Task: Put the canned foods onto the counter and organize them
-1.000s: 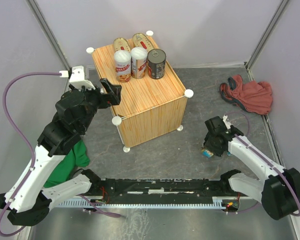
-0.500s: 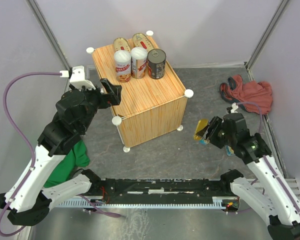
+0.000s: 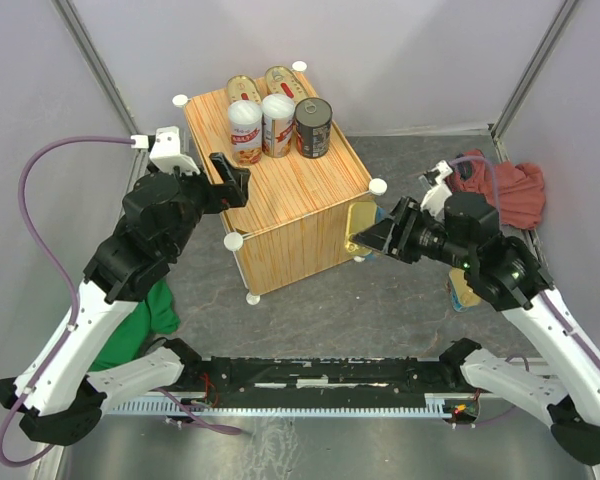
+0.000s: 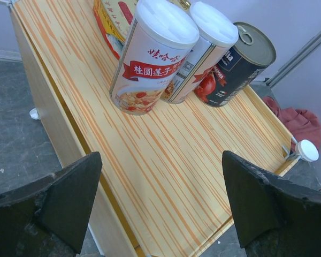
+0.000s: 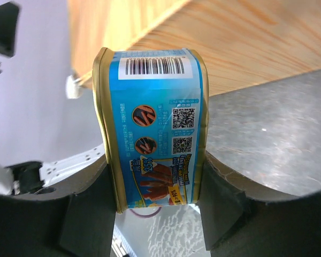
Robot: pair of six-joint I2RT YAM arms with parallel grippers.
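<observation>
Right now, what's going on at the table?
The right gripper holds a rectangular blue-sided can in the air beside the right side of the counter, not yet set down. The left gripper hangs open and empty over the counter's near edge. At the counter's far end stand two oval gold cans, two white-lidded cans and a dark can. A second blue-sided can seems to lie on the table under the right arm.

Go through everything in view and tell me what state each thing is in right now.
Left gripper: open, empty, over the counter.
Right gripper: shut on the blue rectangular tin.
Second rectangular tin: on the floor, partly hidden.
Oval tins: flat on the counter.
White-lidded cans: upright on the counter.
Dark can: upright on the counter, unopened.
Red cloth: crumpled on the floor.
</observation>
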